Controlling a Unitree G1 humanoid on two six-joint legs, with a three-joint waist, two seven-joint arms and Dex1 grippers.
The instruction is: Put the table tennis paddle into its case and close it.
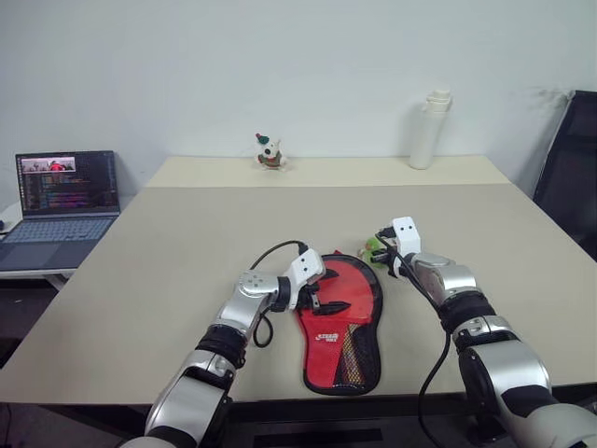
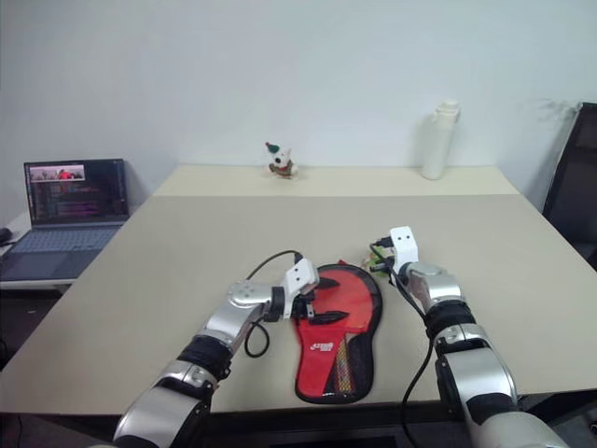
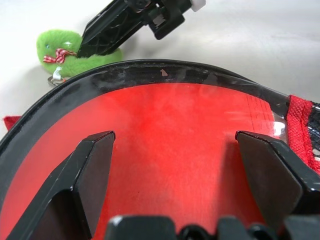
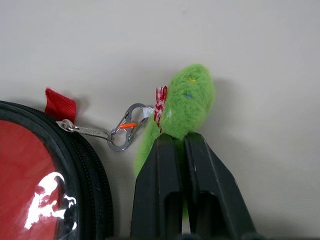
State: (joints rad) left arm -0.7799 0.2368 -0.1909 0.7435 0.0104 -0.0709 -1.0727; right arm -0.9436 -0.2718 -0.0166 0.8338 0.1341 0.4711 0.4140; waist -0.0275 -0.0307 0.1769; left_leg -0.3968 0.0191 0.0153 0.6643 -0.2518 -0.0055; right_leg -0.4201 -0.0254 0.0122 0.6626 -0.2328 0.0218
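Left eye view: the case [image 1: 343,327] lies at lower centre on the matte beige table [image 1: 168,252] — a paddle-shaped soft pouch, red with black mesh. The left gripper [image 1: 320,301] hovers over its round end, fingers spread. The right gripper [image 1: 381,249] sits at the case's upper right.

Left wrist view: glossy clear film over red fabric [image 3: 175,145], black piped rim. Whether the paddle is inside, the pictures do not tell.

Right wrist view: the right gripper's black fingers [image 4: 207,190] are clamped on a fuzzy green plush charm [image 4: 186,105], clipped by a metal carabiner [image 4: 125,132] to the zip pull.
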